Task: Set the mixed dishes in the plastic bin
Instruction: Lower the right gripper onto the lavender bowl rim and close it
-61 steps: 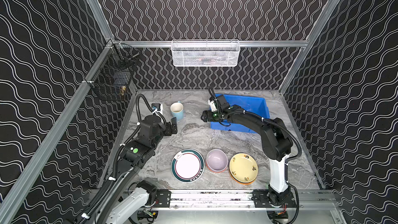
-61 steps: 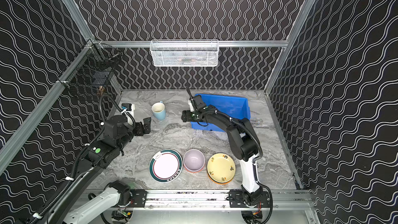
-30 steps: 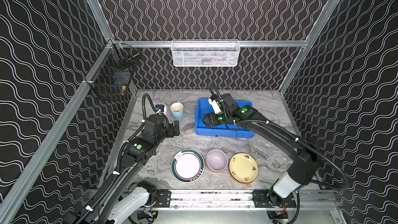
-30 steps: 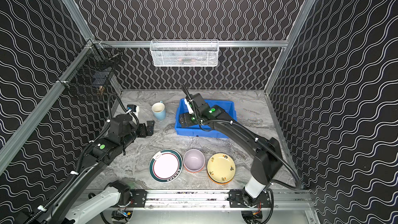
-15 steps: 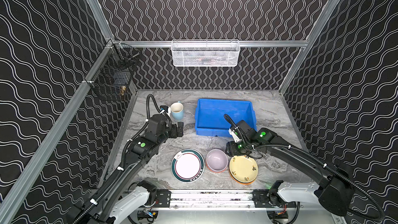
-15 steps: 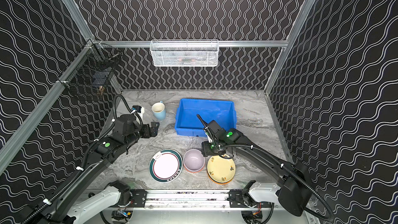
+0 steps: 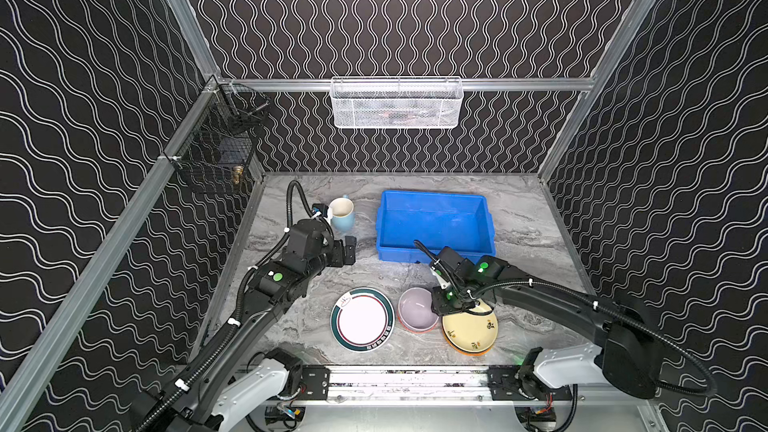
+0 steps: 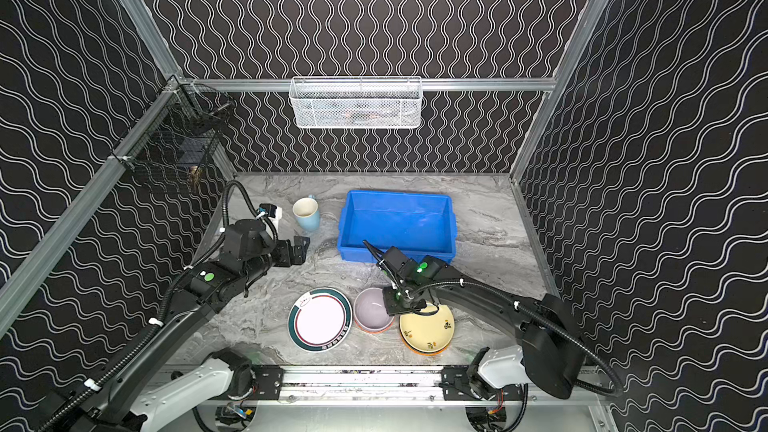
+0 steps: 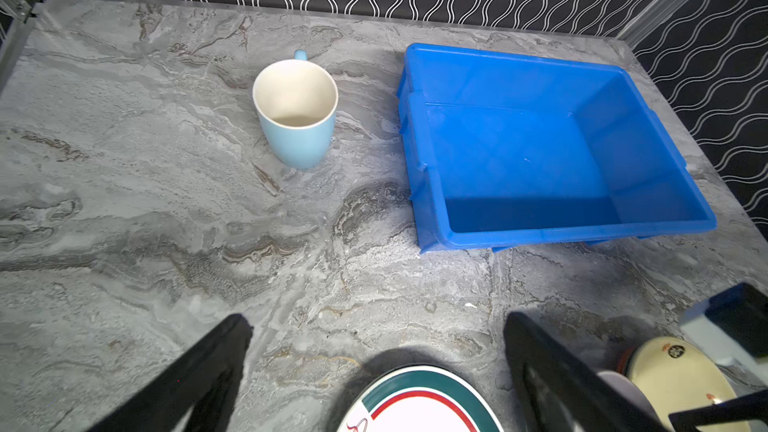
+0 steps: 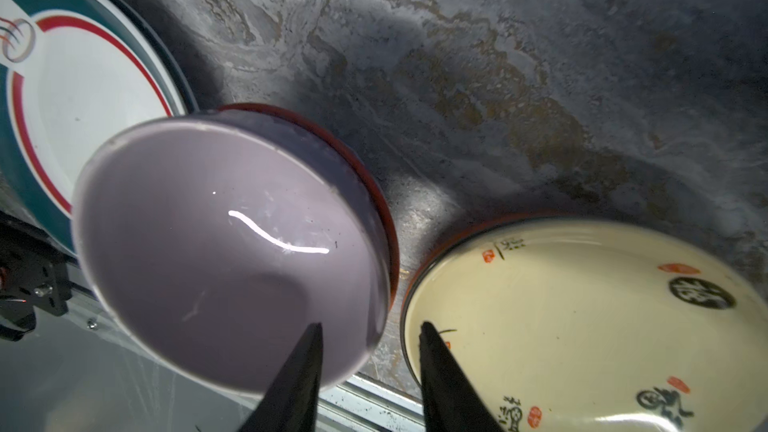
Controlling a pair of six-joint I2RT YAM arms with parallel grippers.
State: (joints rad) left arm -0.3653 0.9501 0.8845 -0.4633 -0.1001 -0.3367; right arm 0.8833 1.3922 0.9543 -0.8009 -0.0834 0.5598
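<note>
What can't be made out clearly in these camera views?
- Orange plate: both top views, nearly all hidden under the yellow plate.
- White wire basket: contents blurred behind its mesh, both top views.
- White plate: rim lettering too small in top views; left wrist view's edge cuts it off.

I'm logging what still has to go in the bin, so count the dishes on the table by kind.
Plates: 3 (white green-rimmed plate, yellow plate, orange plate under it)
Bowls: 2 (lavender bowl, reddish-orange bowl under it)
Mugs: 1 (pale blue mug)
Total: 6, all outside the blue bin
</note>
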